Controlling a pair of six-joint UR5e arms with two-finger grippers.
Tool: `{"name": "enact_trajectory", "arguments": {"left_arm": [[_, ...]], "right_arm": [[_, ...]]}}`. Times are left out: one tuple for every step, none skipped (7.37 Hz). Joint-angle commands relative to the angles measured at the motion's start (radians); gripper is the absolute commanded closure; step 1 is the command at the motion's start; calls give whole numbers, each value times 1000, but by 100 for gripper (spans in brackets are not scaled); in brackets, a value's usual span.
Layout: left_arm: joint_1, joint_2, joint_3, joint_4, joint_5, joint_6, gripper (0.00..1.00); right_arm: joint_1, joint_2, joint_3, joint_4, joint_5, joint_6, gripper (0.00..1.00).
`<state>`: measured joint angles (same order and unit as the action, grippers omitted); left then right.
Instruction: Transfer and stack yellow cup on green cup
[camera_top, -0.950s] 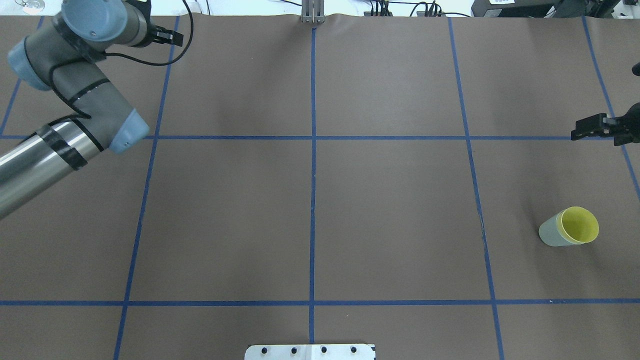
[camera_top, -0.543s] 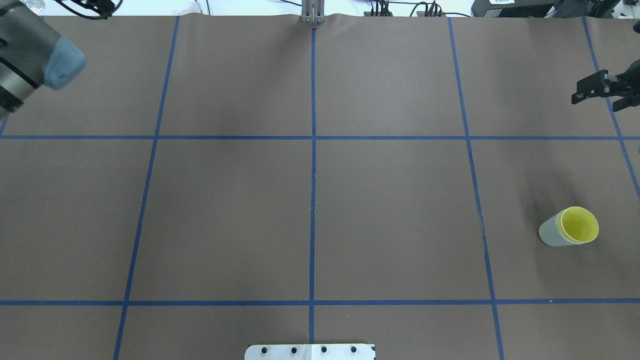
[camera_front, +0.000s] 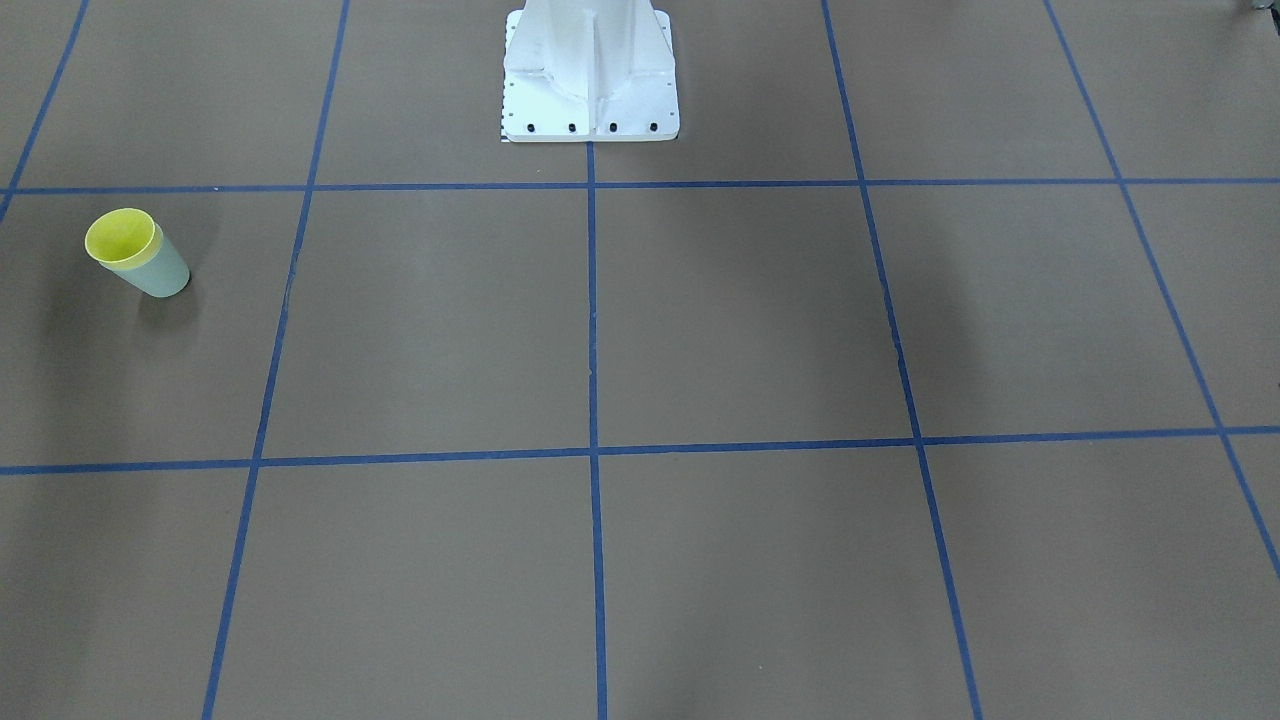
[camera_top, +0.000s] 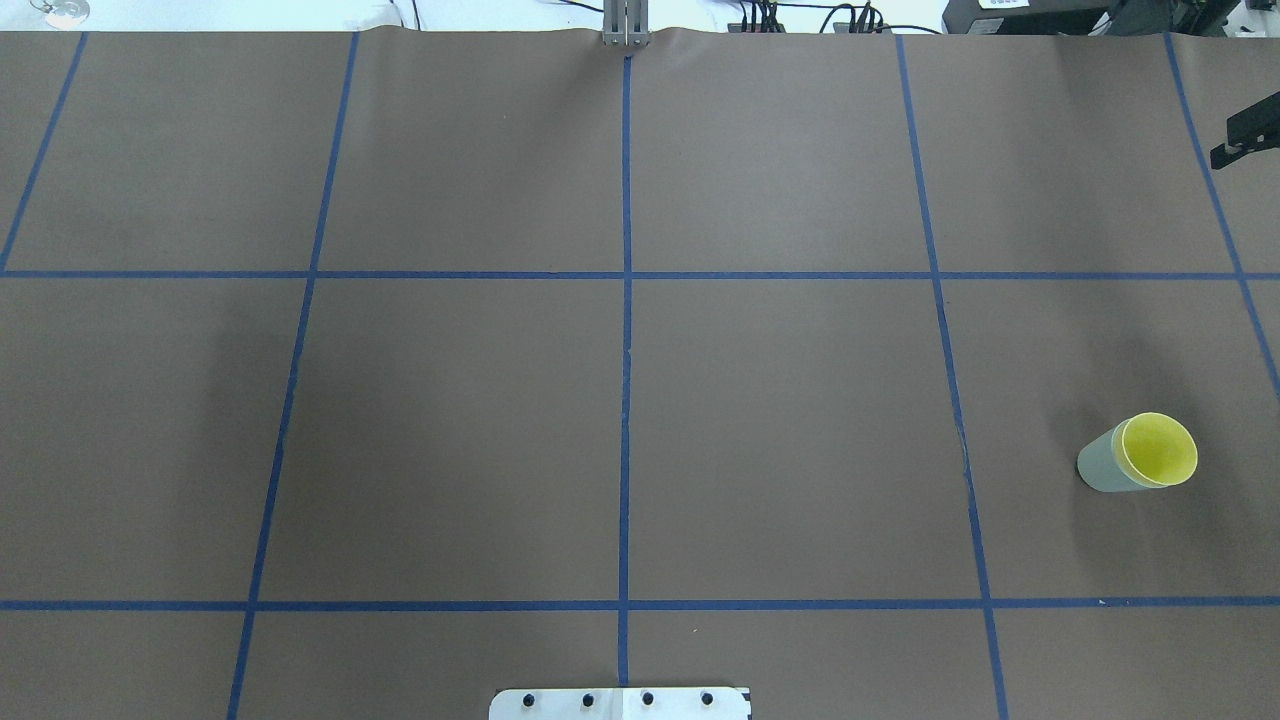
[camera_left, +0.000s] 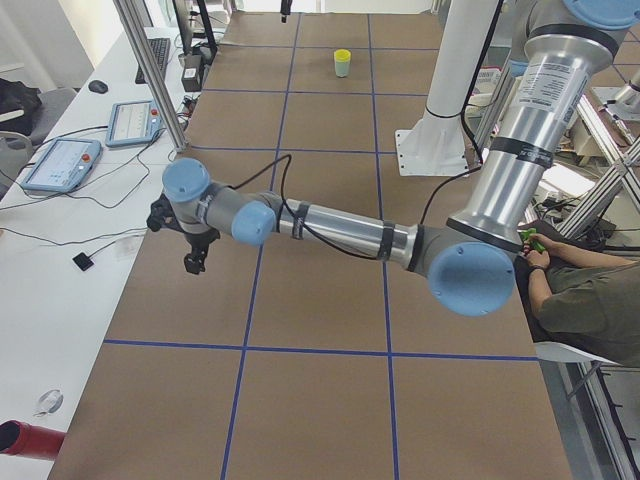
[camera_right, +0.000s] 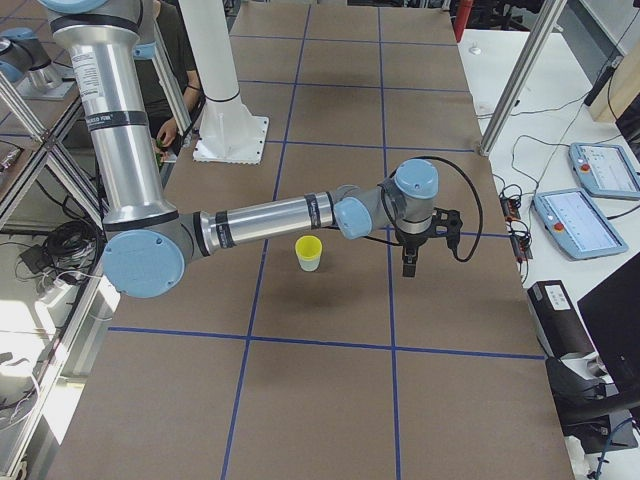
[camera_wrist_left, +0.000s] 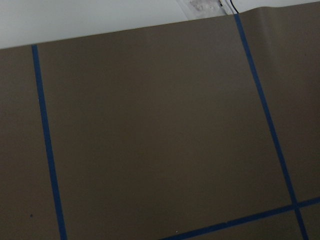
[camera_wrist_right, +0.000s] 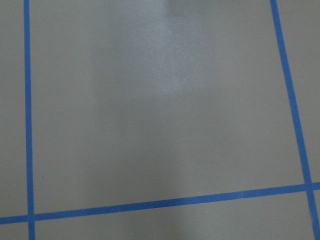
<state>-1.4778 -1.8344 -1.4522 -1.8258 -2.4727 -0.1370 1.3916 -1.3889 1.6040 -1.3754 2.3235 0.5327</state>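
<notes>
The yellow cup (camera_top: 1160, 448) sits nested inside the green cup (camera_top: 1100, 468), upright on the brown table on my right side. The pair also shows as yellow cup (camera_front: 122, 236) in green cup (camera_front: 163, 274), and far off as the yellow cup (camera_left: 342, 55). Only a black sliver of my right gripper (camera_top: 1232, 140) shows at the overhead view's right edge, well beyond the cups and apart from them; it is open. The exterior right view shows the right gripper (camera_right: 408, 265) hanging beside the cups. My left gripper (camera_left: 193, 262) hangs near the table's left edge; it is open.
The white robot base (camera_front: 590, 70) stands at the middle of the near edge. Blue tape lines grid the table. Control tablets (camera_left: 60, 165) lie on a white side bench. A seated person (camera_left: 590, 300) is beside the robot. A metal post (camera_top: 626, 25) stands at the far edge.
The left arm has swung out of the overhead view to the left. The right gripper has drawn farther away toward the right edge. The nested cups have not moved.
</notes>
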Motion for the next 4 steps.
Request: {"name": "enact_trajectory", "arguments": {"left_arm": [[-21,131,-14,-49,47,122,0],[-42,145,2,-6,60,223,0],[-47,144,-2,123,66,235,0],[-47,112,-2,243,154,237,0]], "right_arm": [[18,-1,-27,-2,4,-68,1],[18,-1,-29,-4,8,-69,1],[18,-2,-41,-5,29,-88,1],[21,-4,-52,-10,37,-136,1]]}}
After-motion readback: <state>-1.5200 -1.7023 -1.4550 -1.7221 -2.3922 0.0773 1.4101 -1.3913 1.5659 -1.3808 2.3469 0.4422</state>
